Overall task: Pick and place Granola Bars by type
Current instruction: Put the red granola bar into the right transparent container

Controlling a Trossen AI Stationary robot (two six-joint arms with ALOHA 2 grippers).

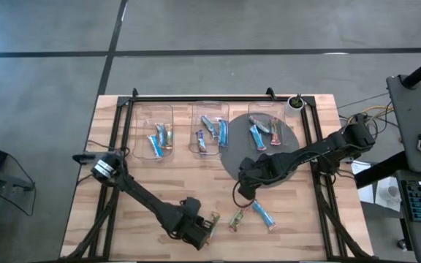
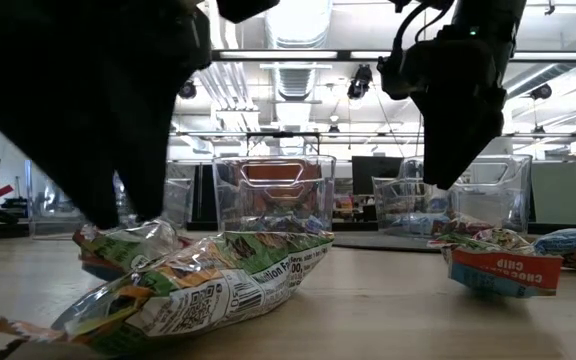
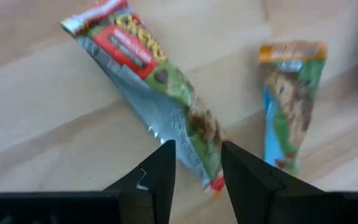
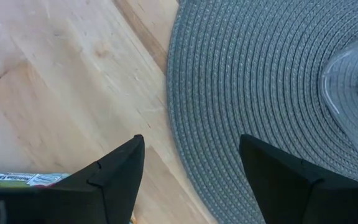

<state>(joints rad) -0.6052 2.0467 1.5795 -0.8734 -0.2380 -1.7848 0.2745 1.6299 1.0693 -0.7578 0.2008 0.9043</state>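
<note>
Left gripper (image 1: 212, 226) sits low at the near edge of the table (image 1: 152, 190), its fingers (image 3: 151, 180) partly apart with the tip of a green bar (image 3: 160, 99) between their ends, just under them. Right gripper (image 1: 245, 187) hangs over the near edge of the round grey mat (image 1: 232, 157), its jaws spread wide and empty.

Three clear bins (image 1: 154, 128) stand in a row along the far side, the right one resting on the mat. The left bin holds about three bars, the middle about three and the right about three; the exact counts are hard to tell. Three more bars lie loose on the near wood: the green one by the left gripper, a second green one (image 1: 236, 218) just right of it, and a blue bar (image 1: 263, 214) further right.

Green bars have a red panel with pale lettering and a silver back seam. Blue ones are bright blue with an orange end.
</note>
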